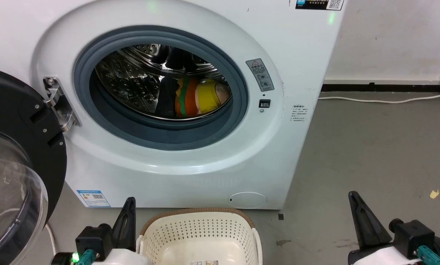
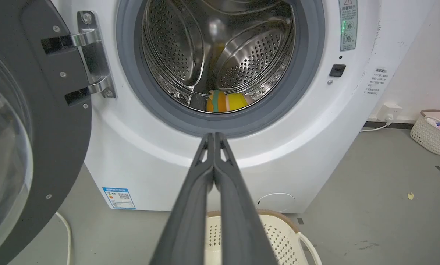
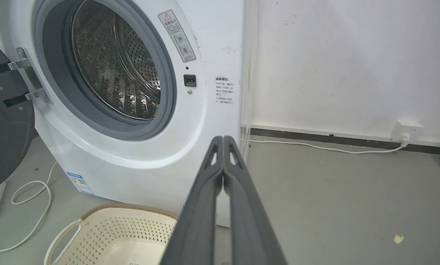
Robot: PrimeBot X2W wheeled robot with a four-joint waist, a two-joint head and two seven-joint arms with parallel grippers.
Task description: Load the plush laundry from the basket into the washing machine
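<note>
On the grey floor [image 1: 371, 147] the basket [image 1: 198, 228] looks empty and the toy [image 1: 199, 97] lies in the washer [image 1: 205, 165], so loading seems done, with the left gripper [image 2: 214, 140] and right gripper [image 3: 223, 141] pinched together, empty, needing only to back away.

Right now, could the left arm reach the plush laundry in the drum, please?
Probably yes: the door hangs open aside, nothing blocks the opening, and the plush laundry lies low in the drum, ahead of the shut left gripper.

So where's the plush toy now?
The plush toy lies inside the washing machine, low and right of centre in its steel drum in the head view, behind the grey gasket.
</note>
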